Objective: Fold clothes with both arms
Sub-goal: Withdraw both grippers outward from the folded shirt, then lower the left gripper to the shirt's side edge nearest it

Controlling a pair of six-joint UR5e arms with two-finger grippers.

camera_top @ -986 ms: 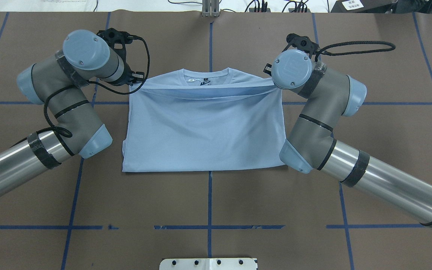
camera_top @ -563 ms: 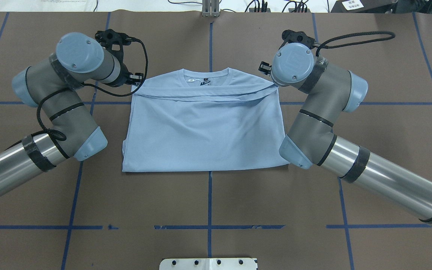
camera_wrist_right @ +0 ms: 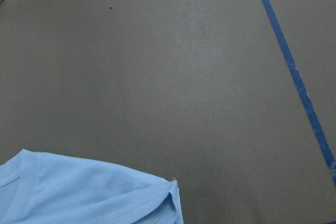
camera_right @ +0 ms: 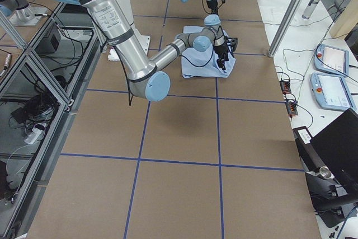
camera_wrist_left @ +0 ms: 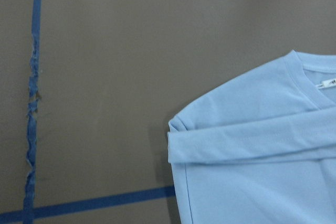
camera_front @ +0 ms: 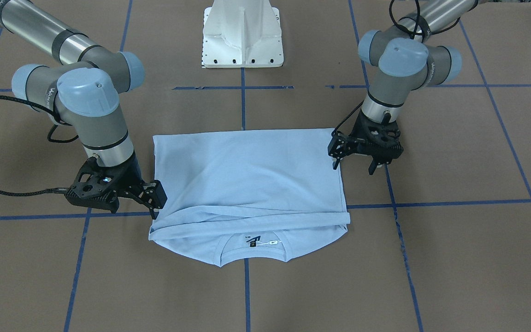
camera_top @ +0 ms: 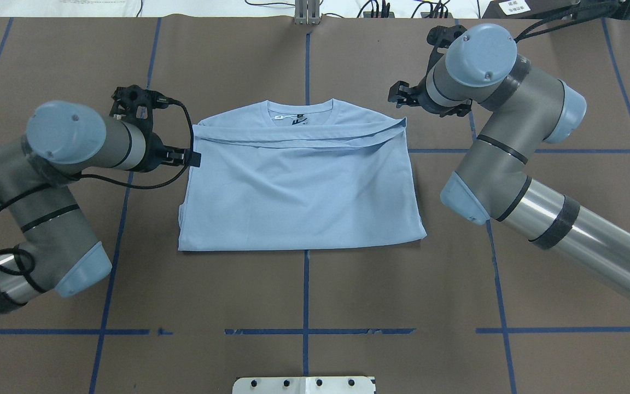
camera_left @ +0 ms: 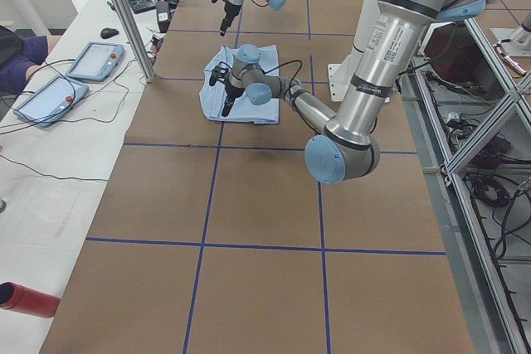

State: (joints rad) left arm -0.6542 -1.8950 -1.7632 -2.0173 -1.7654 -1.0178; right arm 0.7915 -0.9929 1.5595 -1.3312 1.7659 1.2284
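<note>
The pale blue T-shirt (camera_top: 301,191) lies on the brown table, folded in half, its hem edge laid across just below the collar (camera_top: 298,112). The dark neck label (camera_front: 256,240) shows. My left gripper (camera_top: 186,157) stands open beside the shirt's left edge, holding nothing; in the front view this left gripper (camera_front: 354,165) hangs just off the cloth. My right gripper (camera_top: 401,96) is open above the table near the far right corner, and the front view shows it (camera_front: 156,203) next to that corner. Both wrist views show shirt (camera_wrist_left: 262,156) (camera_wrist_right: 79,192) and table.
The white pedestal base (camera_front: 242,32) stands at the robot's side of the table. Blue tape lines (camera_top: 305,290) cross the brown surface. Beyond the far edge, tablets (camera_left: 50,97) lie on a side bench, with a person's sleeve (camera_left: 17,55) nearby.
Both grippers have let go of the folded edge, which now lies flat. The left arm drew back towards the robot and outwards; the right arm rose near the shirt's far right corner.
</note>
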